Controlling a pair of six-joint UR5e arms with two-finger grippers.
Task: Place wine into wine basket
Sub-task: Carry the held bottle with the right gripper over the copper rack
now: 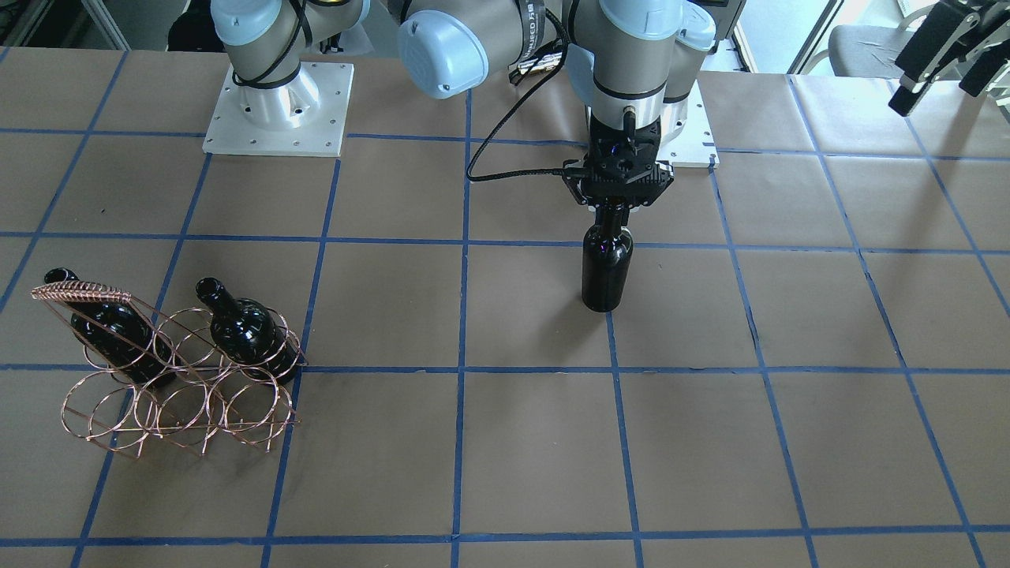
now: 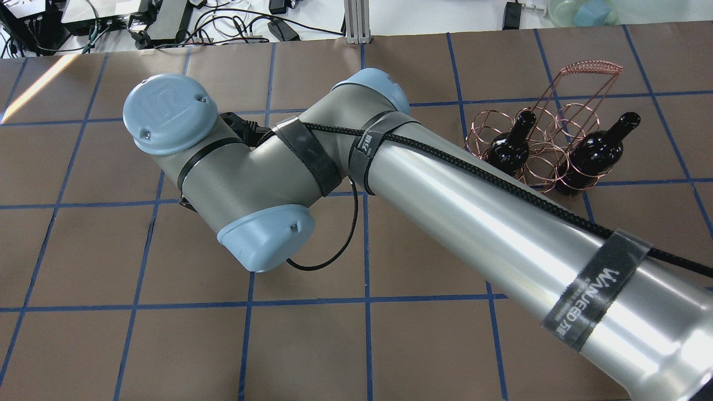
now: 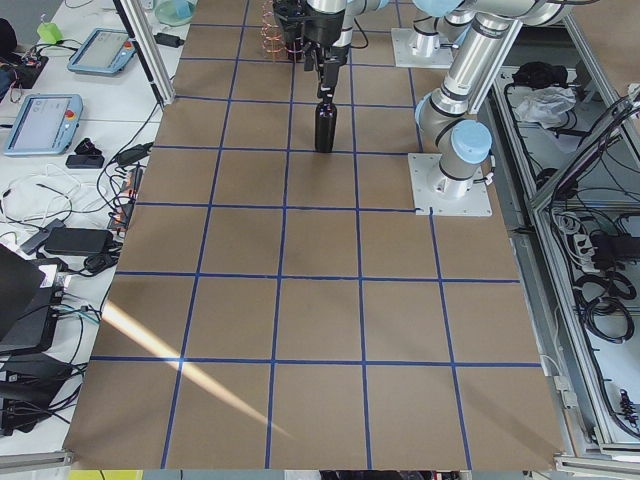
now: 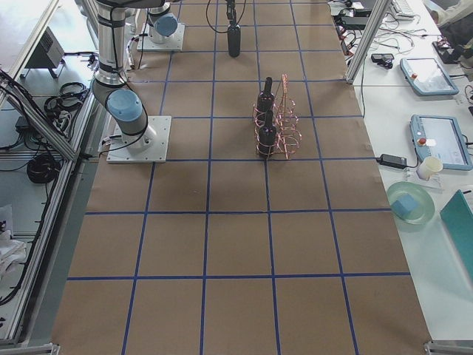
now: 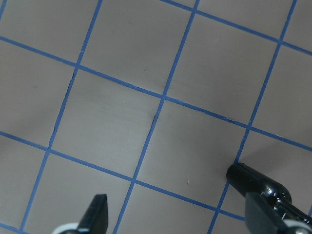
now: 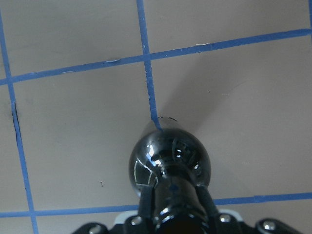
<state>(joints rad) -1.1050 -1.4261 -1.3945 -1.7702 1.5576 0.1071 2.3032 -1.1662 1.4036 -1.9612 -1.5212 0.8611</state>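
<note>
Right claw (image 1: 615,207) is clamped on the bottle (image 1: 607,268) neck, left claw (image 5: 175,204) wide open. I'd lift it straight, then tilt into an empty basket (image 1: 180,410) ring.

The wine (image 1: 607,268), a glossy near-black unlabelled bottle, stands upright near the table's middle, somewhat toward the robot's edge, its neck clamped by the right gripper (image 1: 608,211). The basket (image 1: 83,293), copper wire rings in two rows of three with a coiled handle, sits well apart, nearer the operators' edge, carrying two tilted bottles (image 1: 248,331).
</note>
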